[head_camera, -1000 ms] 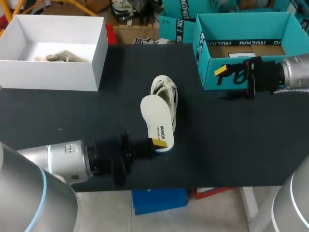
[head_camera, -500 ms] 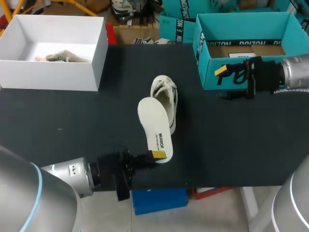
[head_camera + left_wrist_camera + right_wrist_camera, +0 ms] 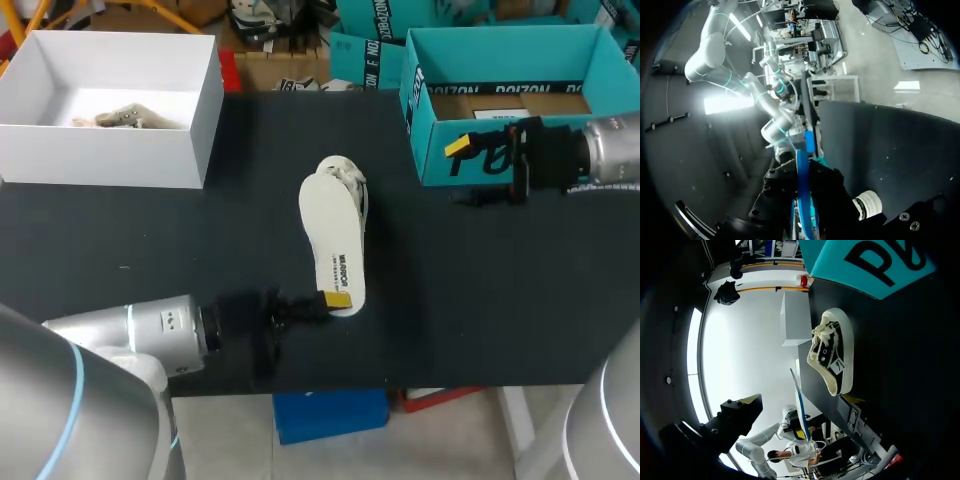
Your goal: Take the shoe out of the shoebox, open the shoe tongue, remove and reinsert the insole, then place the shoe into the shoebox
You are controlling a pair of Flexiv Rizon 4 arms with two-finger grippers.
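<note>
Head view: the left gripper [image 3: 333, 297] is pinching the heel end of the flat white foam insole [image 3: 332, 235]. The insole covers most of the black lace-up sneaker [image 3: 352, 185] in the middle of the black tabletop [image 3: 150, 240]. From the right wrist you can see the sneaker standing on its sole, outside the open teal cardboard shoebox [image 3: 500, 60]. The right gripper [image 3: 462, 170] hangs just in front of that box, fingers spread, nothing in them.
</note>
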